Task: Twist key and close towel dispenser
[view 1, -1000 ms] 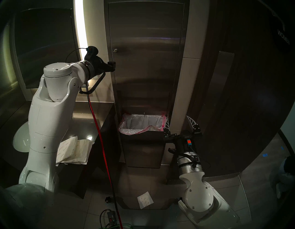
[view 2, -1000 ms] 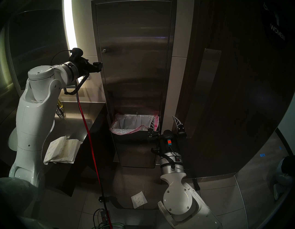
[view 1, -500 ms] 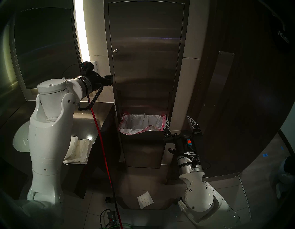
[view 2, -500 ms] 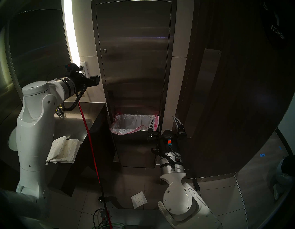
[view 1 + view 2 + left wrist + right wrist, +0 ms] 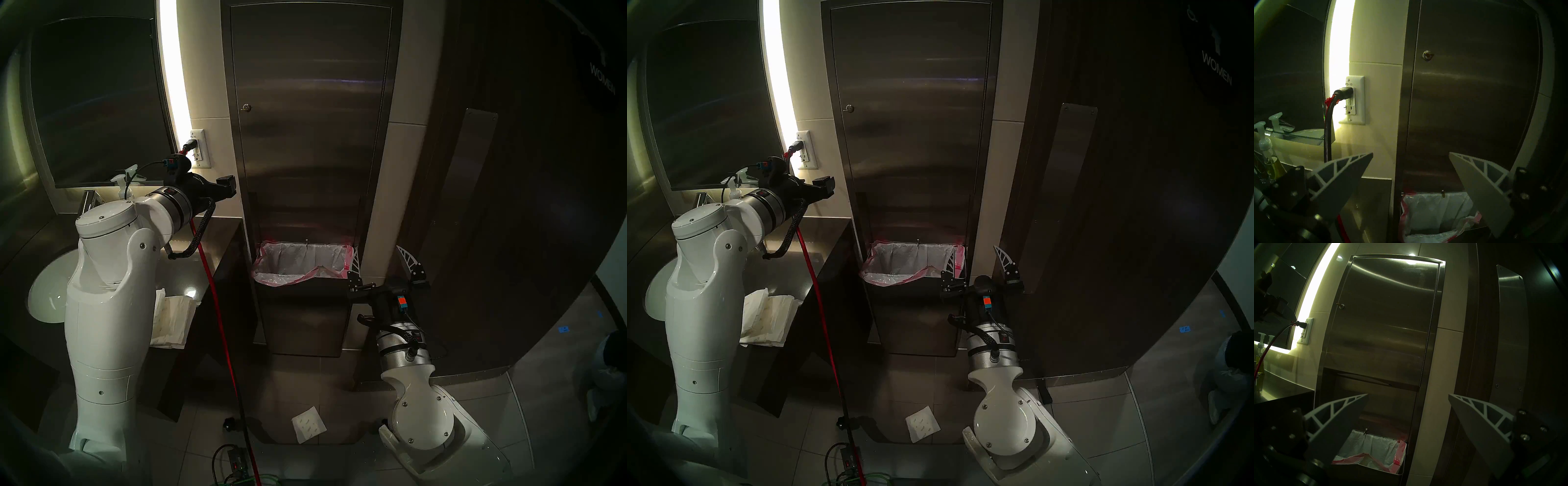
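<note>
I see the towel dispenser [image 5: 312, 135] with its long steel door flush in the frame, and the key [image 5: 245, 108] sticking out of the small round lock near the door's left edge. My left gripper [image 5: 1410, 171] has its fingers spread wide with nothing between them, below the key and well apart from it, level with the wall outlet [image 5: 1354, 100] where a red and black cord [image 5: 217, 298] is plugged in. My right gripper [image 5: 1407, 412] is also spread wide and empty, low beside the pink-edged bin liner [image 5: 302, 264]. Folded paper towels [image 5: 173, 319] lie at the desk's [image 5: 224, 237] front right corner; one sheet [image 5: 308, 424] lies on the floor
</note>
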